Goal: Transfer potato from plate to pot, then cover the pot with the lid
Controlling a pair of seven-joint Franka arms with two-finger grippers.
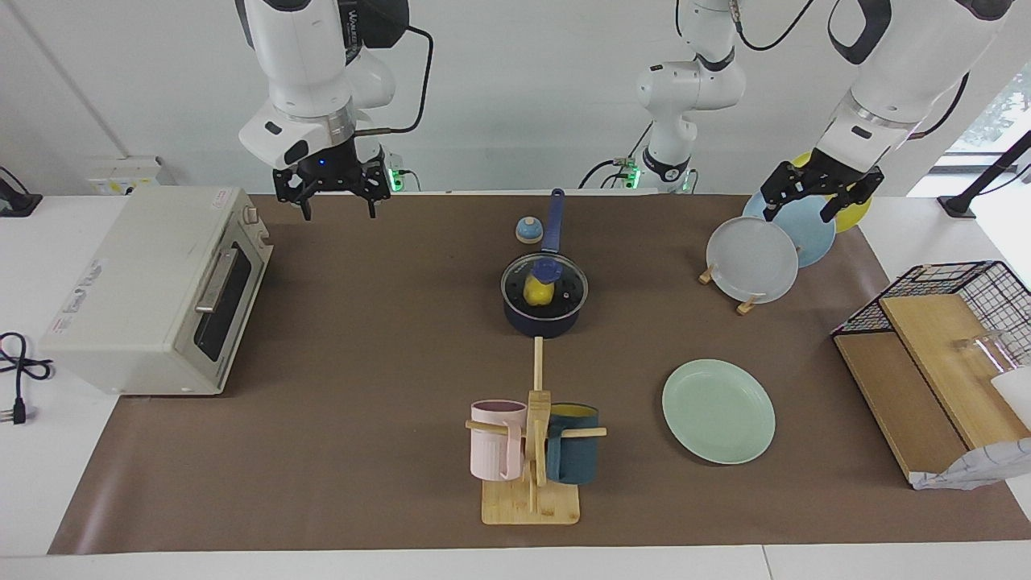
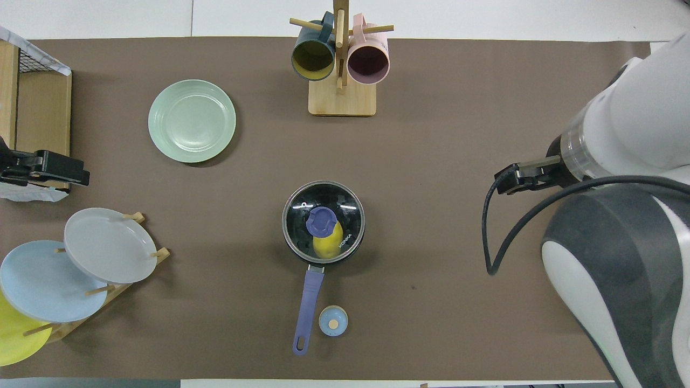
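Facing view: the pot (image 1: 541, 316) sits at the centre of the frame on the brown surface (image 1: 362, 362), its long handle running up the frame. The lid (image 1: 544, 281) rests on it, and the potato (image 1: 537, 292) shows yellow through the glass, inside the pot. The plate (image 1: 718, 411), bare, lies at the lower right of the pot, well apart from it. A small bell (image 1: 528, 230) stands just beside the handle. At the upper left the right gripper (image 1: 337, 205) hangs in the air near the toaster oven (image 1: 157, 290), fingers spread and holding nothing. At the upper right the left gripper (image 1: 812, 208) hangs over the racked plates (image 1: 753, 259), also spread and holding nothing.

Overhead view: the covered pot (image 2: 323, 222) is at the centre with the potato (image 2: 328, 245) under the lid (image 2: 345, 207); the plate (image 2: 192, 120) lies at the upper left. The mug rack (image 2: 341, 59) stands at the top centre. Both grippers' fingers show here.
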